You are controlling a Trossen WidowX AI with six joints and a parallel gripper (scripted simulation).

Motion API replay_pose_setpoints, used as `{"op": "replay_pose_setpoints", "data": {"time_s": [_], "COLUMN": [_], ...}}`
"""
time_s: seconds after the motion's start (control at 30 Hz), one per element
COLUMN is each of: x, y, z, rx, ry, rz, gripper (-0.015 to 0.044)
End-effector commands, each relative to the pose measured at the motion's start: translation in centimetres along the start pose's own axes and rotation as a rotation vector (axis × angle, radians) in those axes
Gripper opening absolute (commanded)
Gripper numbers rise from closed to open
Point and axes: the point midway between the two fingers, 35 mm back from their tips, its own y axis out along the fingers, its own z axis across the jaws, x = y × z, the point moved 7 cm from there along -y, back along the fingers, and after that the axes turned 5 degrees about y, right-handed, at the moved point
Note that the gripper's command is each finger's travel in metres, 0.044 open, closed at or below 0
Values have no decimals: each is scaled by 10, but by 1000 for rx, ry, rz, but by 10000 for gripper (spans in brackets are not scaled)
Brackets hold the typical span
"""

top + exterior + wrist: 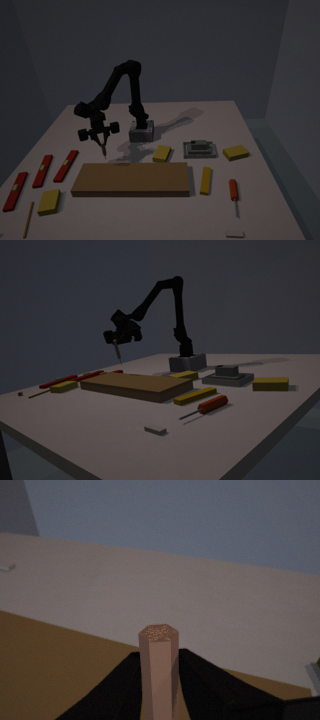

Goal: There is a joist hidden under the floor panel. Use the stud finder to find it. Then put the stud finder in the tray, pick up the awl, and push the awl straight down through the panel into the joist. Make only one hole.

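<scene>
My gripper (102, 143) (159, 659) is shut on the awl (103, 148) (117, 349) (160, 672) by its pinkish-brown handle. The awl hangs tip down, slightly tilted, in the air near the back left part of the floor panel (131, 179) (134, 383) (60, 675), not touching it. The panel is a flat brown slab; the joist is hidden under it. The grey stud finder (199, 145) (226, 371) lies in the grey tray (199, 156) (221, 382), to the right of the arm's base. No hole can be made out on the panel.
Yellow blocks (162, 153) (235, 152) (49, 202) lie around the panel, with a long yellow bar (205, 180) and an orange screwdriver (233, 189) at right. Several red bars (66, 165) and a thin stick (28, 219) lie at left. A small pale block (234, 234) (155, 429) lies at front right.
</scene>
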Motion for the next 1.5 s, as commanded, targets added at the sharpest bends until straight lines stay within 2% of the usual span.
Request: {"op": "replay_pose_setpoints", "data": {"time_s": [0.0, 0.8, 1.03, 1.47], "x": [2, 20, 24, 21], "y": [19, 99, 110, 111], "z": [10, 102, 135, 135], "rx": [38, 303, 390, 393], "ry": [-14, -70, -69, -69], "rz": [-19, -179, -228, -229], "gripper": [0, 0, 0, 0]}}
